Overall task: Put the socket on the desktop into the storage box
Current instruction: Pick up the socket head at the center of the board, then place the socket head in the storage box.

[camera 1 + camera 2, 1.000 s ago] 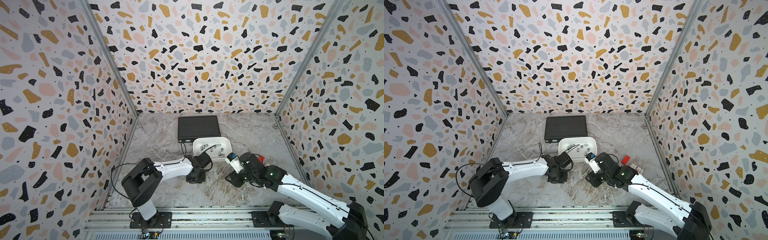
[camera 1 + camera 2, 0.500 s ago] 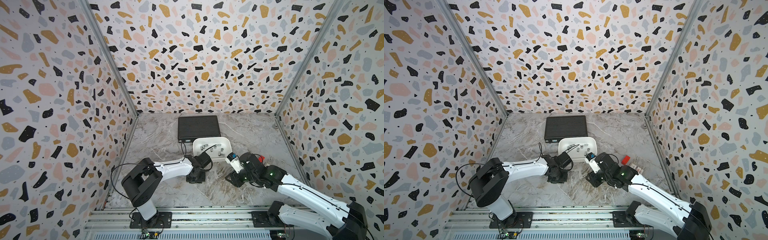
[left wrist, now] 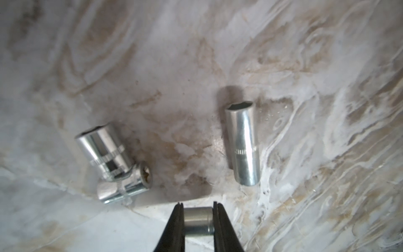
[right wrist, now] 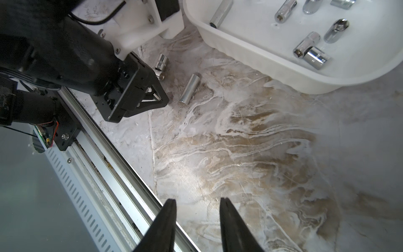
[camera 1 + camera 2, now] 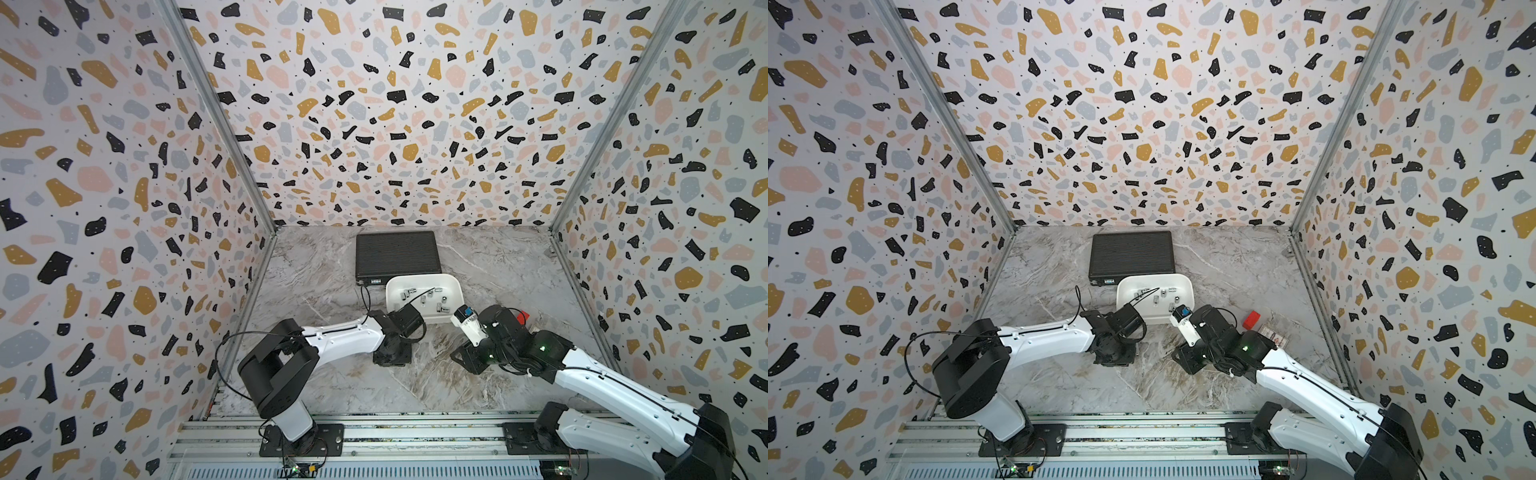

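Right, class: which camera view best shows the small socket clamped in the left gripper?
The left wrist view: the short chrome socket sits close up, in full outline, clamped in the left gripper. In both top views and the right wrist view, the gripper's black body hides it.

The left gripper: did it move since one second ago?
No. In a top view the left gripper keeps the same spot, just short of the near left corner of the storage box.
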Controlling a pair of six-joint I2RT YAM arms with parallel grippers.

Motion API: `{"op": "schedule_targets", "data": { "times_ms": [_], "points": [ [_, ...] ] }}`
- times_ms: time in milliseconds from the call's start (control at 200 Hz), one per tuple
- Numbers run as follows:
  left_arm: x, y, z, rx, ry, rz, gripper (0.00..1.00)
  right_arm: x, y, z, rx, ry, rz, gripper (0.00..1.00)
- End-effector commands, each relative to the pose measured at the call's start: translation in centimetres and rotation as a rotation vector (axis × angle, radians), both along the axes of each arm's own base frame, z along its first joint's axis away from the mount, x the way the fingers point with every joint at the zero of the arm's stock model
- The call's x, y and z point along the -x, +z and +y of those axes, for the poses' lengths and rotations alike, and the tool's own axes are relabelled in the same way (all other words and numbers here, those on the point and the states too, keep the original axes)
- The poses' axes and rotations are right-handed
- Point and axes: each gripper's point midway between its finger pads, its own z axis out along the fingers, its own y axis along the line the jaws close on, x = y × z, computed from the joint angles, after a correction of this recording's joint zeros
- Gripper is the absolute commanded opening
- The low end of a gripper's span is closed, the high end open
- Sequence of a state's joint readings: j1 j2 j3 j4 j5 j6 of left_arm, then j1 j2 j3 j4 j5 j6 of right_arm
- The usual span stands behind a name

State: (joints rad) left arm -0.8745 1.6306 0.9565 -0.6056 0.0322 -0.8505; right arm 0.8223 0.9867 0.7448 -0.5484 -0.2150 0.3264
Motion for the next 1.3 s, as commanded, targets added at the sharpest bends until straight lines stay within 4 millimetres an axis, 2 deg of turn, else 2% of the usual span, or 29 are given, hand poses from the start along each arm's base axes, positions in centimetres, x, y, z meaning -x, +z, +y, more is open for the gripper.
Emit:
{"op": "schedule_targets", "data": {
  "times_ms": [0,350,516,766,886,1297],
  "points": [
    [-0.4,1.3,0.3,-0.011,-0.033,-0.052,0.06,-0.2,0.4,0.1,-0.006,-0.013,-0.006,0.38],
    [-1.4,4.4,0.4,0.0,-0.07,-0.14,0.06,-1.1,1.2,0.7,-0.048,-0.039,0.011,0.38],
    [-2.9,6.5,-0.3,0.009,-0.095,-0.189,0.06,-1.9,1.5,0.6,-0.067,-0.074,0.022,0.38],
    [-7.1,9.8,-1.5,0.058,-0.1,-0.245,0.07,-3.9,2.0,-0.2,-0.091,-0.153,0.051,0.38],
    [-9.3,10.6,-2.2,0.07,-0.107,-0.256,0.07,-5.1,2.5,-0.6,-0.103,-0.188,0.051,0.38],
    [-15.5,10.1,-3.8,0.091,-0.094,-0.234,0.07,-8.5,3.0,-1.5,-0.125,-0.267,0.07,0.38]
  ]
}}
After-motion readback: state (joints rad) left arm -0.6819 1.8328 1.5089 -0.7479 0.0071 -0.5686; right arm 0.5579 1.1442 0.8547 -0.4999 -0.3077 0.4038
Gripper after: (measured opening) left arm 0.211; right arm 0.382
